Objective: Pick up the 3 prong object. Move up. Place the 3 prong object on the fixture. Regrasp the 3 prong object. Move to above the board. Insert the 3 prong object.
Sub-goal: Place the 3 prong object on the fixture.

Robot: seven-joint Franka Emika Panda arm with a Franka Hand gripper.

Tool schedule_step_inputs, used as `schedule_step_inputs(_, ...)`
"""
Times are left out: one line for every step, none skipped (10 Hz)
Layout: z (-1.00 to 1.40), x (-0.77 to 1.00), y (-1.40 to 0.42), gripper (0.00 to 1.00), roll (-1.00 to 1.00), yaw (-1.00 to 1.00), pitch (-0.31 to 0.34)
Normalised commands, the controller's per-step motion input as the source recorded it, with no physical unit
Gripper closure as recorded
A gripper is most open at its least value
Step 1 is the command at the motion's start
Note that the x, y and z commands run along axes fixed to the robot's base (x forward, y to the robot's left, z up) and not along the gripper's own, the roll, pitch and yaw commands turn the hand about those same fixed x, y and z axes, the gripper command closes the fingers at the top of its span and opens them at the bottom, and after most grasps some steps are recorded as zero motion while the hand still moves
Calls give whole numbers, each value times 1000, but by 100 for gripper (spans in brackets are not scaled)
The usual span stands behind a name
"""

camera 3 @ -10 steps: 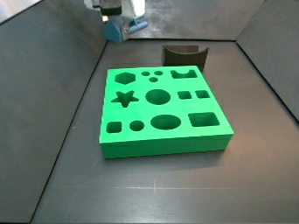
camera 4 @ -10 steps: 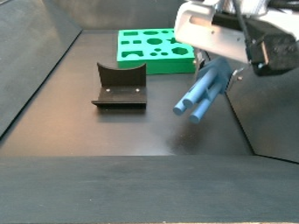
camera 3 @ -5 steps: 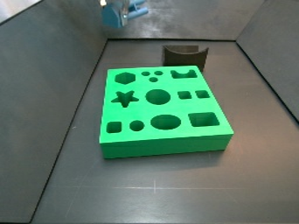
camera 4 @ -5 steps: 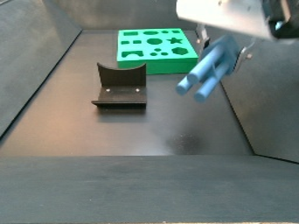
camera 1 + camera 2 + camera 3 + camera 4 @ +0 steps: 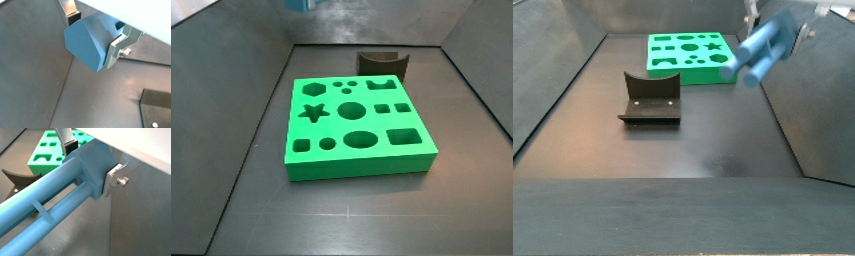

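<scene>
While raised high, hand [image 5: 90, 165] clamps the 3 prong object [image 5: 53, 190].

Hand [image 5: 90, 160] raised high near top edge of side view, silver fingers [image 5: 121, 47] clamped on blue peg [image 5: 50, 190].

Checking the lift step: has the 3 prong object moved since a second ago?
Yes. Held in the gripper, the 3 prong object has risen, now higher against the fixture.
</scene>
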Motion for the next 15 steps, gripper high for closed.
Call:
schedule_step_inputs(66, 1000, -327, 100, -46, 1000, 45)
schedule_step_inputs(38, 1000, -323, 100, -42, 1000, 50)
schedule_step_inputs(36, 1000, -294, 100, -29, 1000, 66)
schedule_step_inputs(36, 1000, -280, 100, -33, 1000, 74)
schedule_step_inputs(33, 1000, -261, 100, -41, 1000, 101)
schedule_step_inputs(31, 1000, -245, 100, -49, 1000, 137)
schedule_step_inputs(31, 1000, -230, 100, -53, 965, 170)
schedule_step_inputs(28, 1000, -215, 100, -45, 706, 169)
schedule_step_inputs(27, 1000, -199, 100, -33, 474, 157)
schedule_step_inputs(23, 1000, -183, 100, -14, 265, 140)
schedule_step_inputs(23, 1000, -171, 100, -1, 173, 138)
schedule_step_inputs(22, 1000, -162, 100, 9, 132, 135)
schedule_step_inputs(19, 1000, -147, 100, 26, 79, 139)
schedule_step_inputs(19, 1000, -133, 100, 39, 51, 147)
schedule_step_inputs(17, 1000, -117, 100, 55, 36, 157)
